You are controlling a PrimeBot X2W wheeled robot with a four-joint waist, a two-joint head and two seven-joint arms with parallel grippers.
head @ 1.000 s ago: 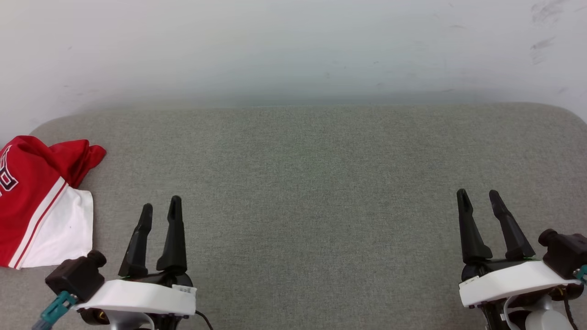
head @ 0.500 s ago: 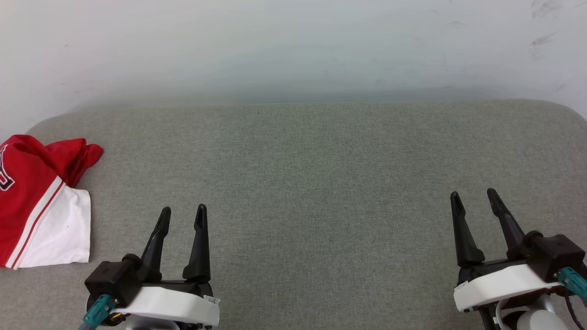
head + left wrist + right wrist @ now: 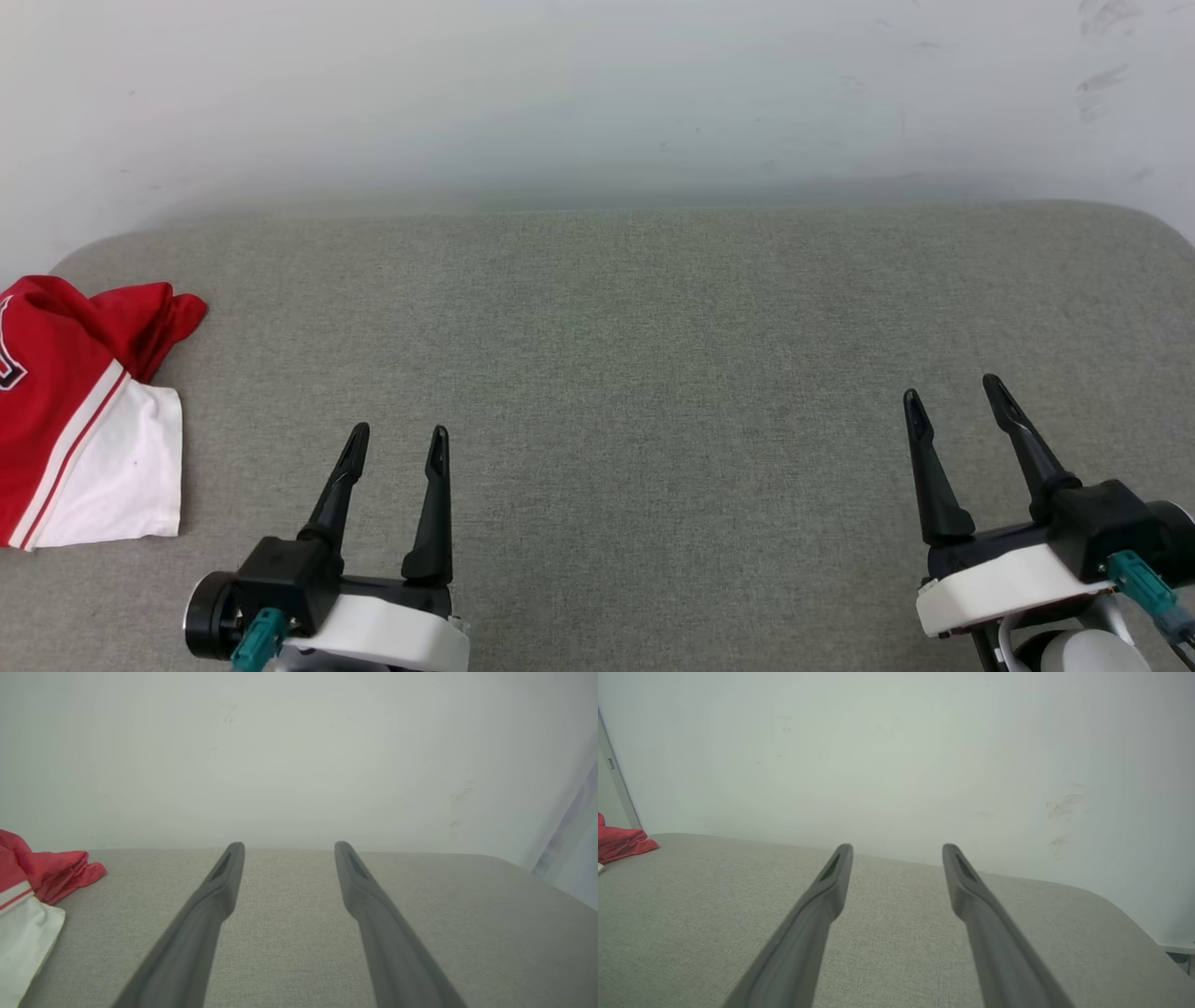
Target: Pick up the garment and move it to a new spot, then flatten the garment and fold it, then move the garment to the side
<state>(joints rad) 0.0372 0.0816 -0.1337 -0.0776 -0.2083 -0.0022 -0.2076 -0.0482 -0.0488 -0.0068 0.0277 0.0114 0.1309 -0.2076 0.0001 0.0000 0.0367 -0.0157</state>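
Your garment point(image 3: 84, 411) lies bunched at the worktop's point(image 3: 653, 327) left edge, your left end effector point(image 3: 400, 431) and right end effector point(image 3: 950, 389) are spread apart and empty, so nothing looks done yet.

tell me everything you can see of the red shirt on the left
The garment is a soft red shirt with a white sleeve edged in red-and-white trim; part of a black, white-outlined letter shows. It lies loosely bunched at the far left of the grey fabric surface, cut off by the head view's edge. The left gripper is open and apart from it.
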